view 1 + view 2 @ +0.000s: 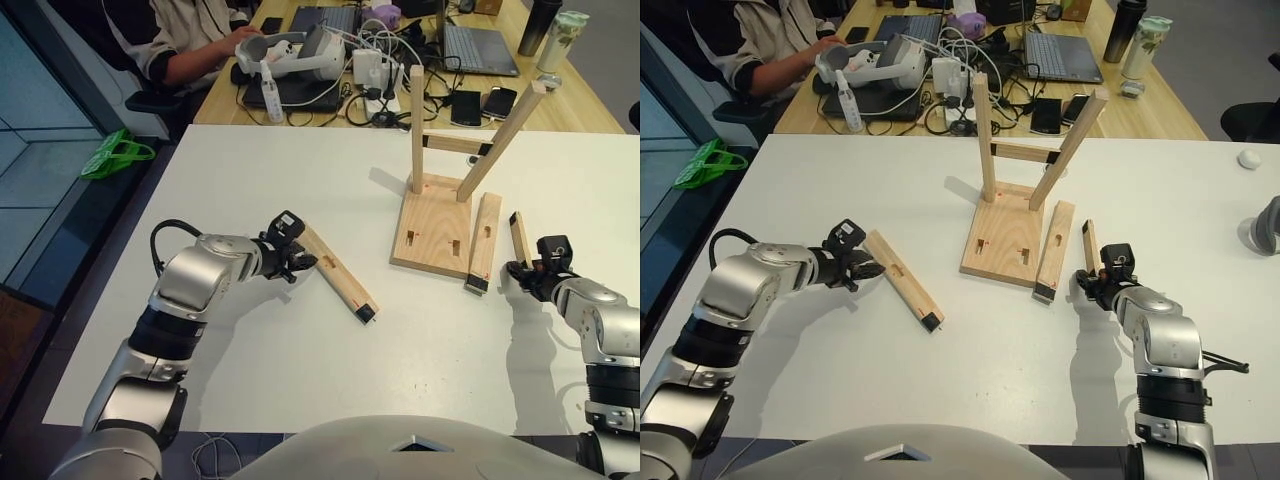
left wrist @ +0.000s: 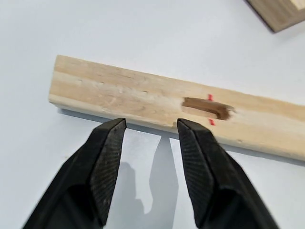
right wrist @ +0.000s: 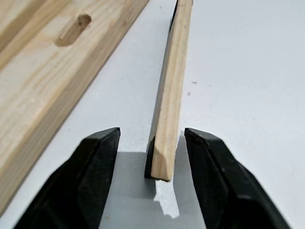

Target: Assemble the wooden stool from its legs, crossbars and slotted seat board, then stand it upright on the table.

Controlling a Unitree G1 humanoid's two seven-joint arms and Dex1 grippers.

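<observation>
The seat board point(image 1: 432, 232), the loose leg point(image 2: 167, 102) and the thin crossbar point(image 3: 174, 86) are pale bare wood, matt, with fine grain showing and a rough-cut slot in the leg. The table point(image 1: 300, 180) is smooth, matt white. The left gripper point(image 2: 151, 123) has black matt fingers point(image 2: 107, 152), finely ribbed like plastic or rubber

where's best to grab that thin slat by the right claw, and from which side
Grip the thin slat at its near end, coming along its length from the robot's side. It seems to rest on a narrow edge, so its flat sides offer the pinch; the open right claw straddles that end, clear of the loose leg beside it.
</observation>
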